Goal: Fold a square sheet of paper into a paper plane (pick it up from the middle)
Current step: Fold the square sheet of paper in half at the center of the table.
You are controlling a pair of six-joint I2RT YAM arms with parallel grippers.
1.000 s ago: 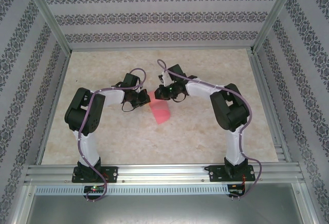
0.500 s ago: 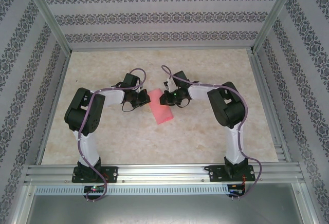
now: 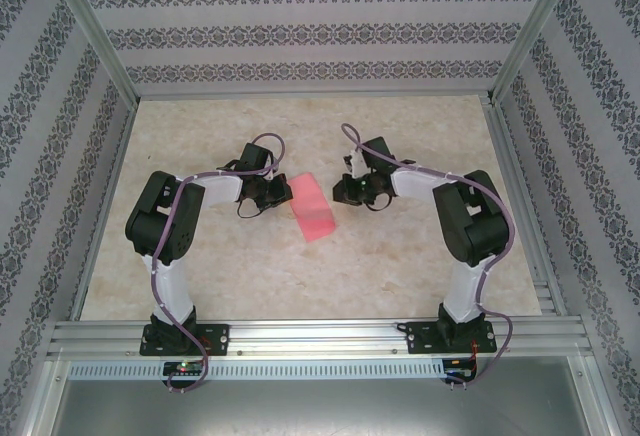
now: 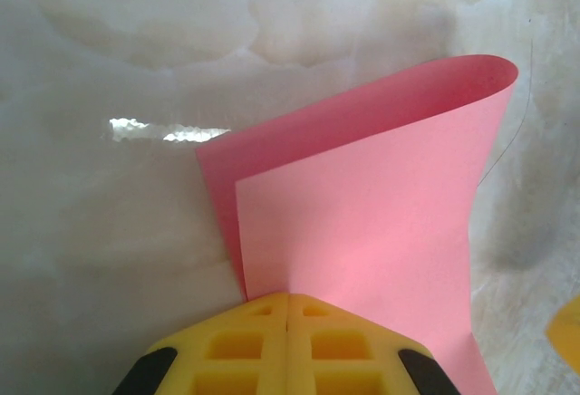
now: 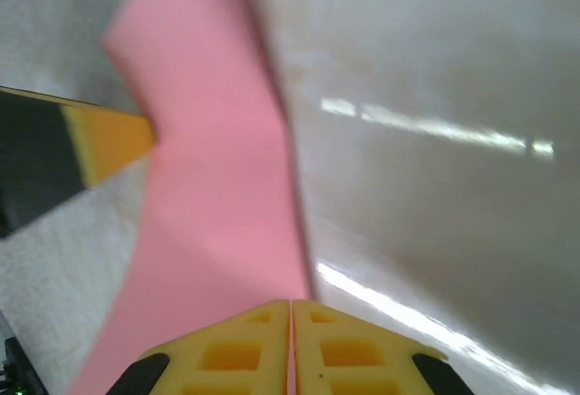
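L gripper point(image 4: 287, 297) is fully closed, pinching the near edge of the pink sheet of paper point(image 4: 362, 223), both layers. The sheet is doubled over with a soft curl at its far edge, not creased. It lies mid-worktop point(image 3: 400, 256) between the two arms. R gripper point(image 5: 292, 303) is nearly closed, nothing in it, tips just beside the sheet's right edge.

Two robot arms of white tubular links and bulky black joints, left point(image 3: 172, 286) and right point(image 3: 462, 291), are trailing purple cables point(image 3: 265, 139) above black bolted base plates point(image 3: 183, 337), their grid-moulded yellow end effector fingers point(image 4: 240, 350) showing black edging.
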